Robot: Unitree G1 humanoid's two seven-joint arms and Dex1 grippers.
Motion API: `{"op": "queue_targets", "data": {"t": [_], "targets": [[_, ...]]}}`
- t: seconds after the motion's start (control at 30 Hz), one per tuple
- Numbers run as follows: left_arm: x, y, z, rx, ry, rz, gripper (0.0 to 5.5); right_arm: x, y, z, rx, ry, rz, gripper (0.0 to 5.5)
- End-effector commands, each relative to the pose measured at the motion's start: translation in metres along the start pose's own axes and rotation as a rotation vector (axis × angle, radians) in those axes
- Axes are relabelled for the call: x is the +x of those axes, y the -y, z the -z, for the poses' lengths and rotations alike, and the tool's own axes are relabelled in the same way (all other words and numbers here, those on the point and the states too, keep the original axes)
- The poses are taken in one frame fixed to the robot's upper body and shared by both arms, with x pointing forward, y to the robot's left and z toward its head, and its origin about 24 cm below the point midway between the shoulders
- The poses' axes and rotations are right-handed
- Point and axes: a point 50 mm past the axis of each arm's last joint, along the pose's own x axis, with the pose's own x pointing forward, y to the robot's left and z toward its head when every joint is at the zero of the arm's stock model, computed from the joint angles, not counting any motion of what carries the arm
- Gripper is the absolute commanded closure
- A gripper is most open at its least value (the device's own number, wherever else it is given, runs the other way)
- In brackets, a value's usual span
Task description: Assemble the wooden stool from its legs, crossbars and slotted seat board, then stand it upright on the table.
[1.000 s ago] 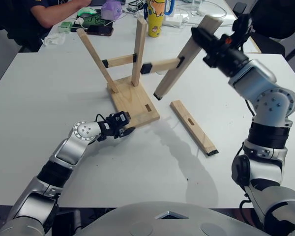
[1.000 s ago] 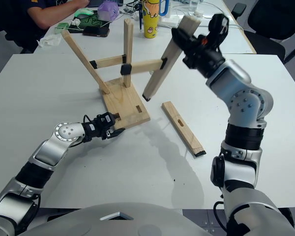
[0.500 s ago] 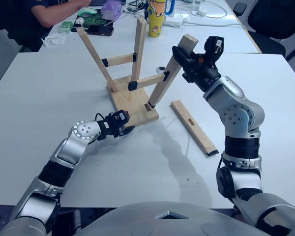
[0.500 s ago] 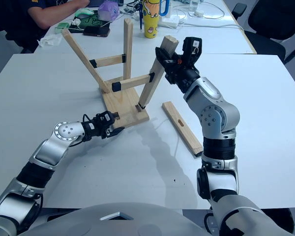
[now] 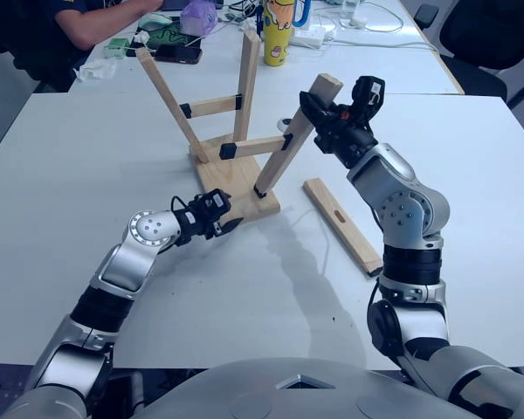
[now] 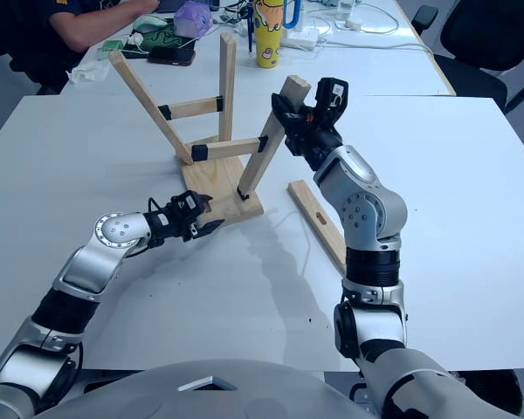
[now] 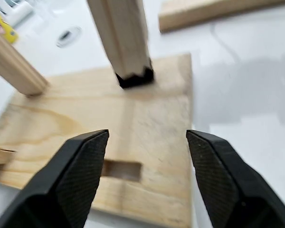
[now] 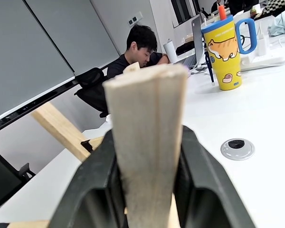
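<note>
On table (image 5: 87, 175), head views: we are seeing right gripper (image 5: 321, 112) clamping third leg (image 5: 279, 159), tilted, lower end resting on seat board (image 5: 231, 182). Left gripper (image 5: 224, 216) hovering at board's near edge. Spare leg (image 5: 342, 225) lying just beside.

Left wrist view: fingers (image 7: 80, 175) standing apart, not holding board. We cannot tell if leg tip (image 7: 133, 78) is seated. Pushing now is risking tipping loose board. Near slot (image 7: 121, 168) standing empty.

Right wrist view: yellow cup (image 8: 225, 52) behind, contents hidden.
</note>
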Motion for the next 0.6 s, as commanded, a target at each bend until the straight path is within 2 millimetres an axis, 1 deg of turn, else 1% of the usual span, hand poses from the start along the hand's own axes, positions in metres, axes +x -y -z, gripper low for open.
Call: {"op": "queue_targets", "data": {"t": [0.03,0.2,0.3,0.47,0.53,0.6], "targets": [[-0.009,-0.004,-0.007,-0.065,0.051,-0.066,2.47,-0.002,0.009,0.008,-0.036,-0.034,0.069,4.45],[-0.019,-0.006,0.008,-0.142,0.015,-0.145,2.47,0.000,0.009,0.004,-0.017,0.009,0.083,4.45],[-0.022,-0.012,0.017,-0.252,0.017,-0.278,2.47,-0.001,0.009,0.005,-0.028,0.008,0.079,4.45],[-0.035,-0.030,0.015,-0.418,0.193,-0.620,2.47,-0.004,0.013,0.013,-0.118,-0.010,0.086,4.45],[-0.040,-0.033,0.015,-0.476,0.263,-0.743,2.47,-0.005,0.014,0.017,-0.170,-0.009,0.067,4.45],[-0.044,-0.033,0.018,-0.520,0.300,-0.822,2.47,-0.007,0.013,0.022,-0.228,-0.013,0.033,4.45]]}}
